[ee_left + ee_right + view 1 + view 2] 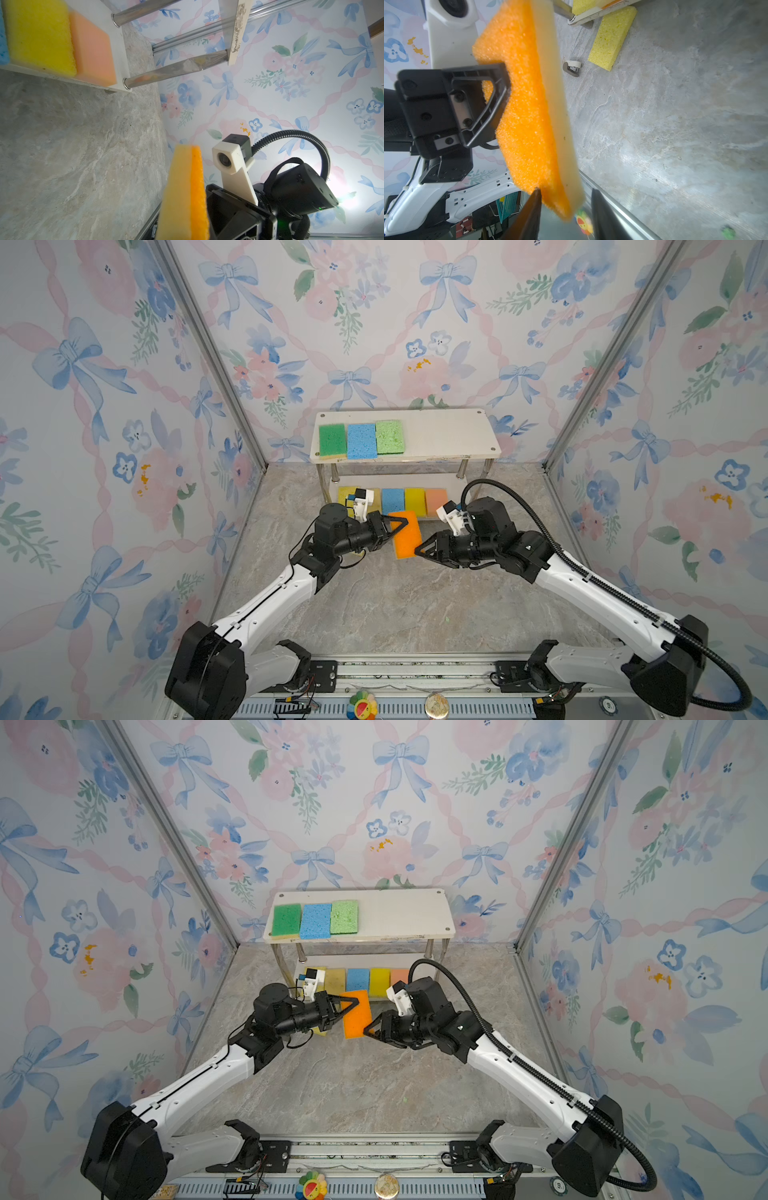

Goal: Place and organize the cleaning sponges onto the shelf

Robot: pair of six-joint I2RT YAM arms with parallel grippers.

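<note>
My left gripper is shut on one end of an orange sponge and holds it tilted above the floor in front of the shelf. My right gripper is open, its jaws standing either side of the sponge's near corner. On the top board lie a dark green, a blue and a light green sponge. The lower board carries a row: yellow, tan, blue, yellow, peach. Another yellow sponge lies on the floor beside the shelf's leg.
A small grey-white clip-like thing lies on the marble floor near the loose yellow sponge. Flowered walls close in the left, right and back. The front rail holds a coloured flower toy and a round disc.
</note>
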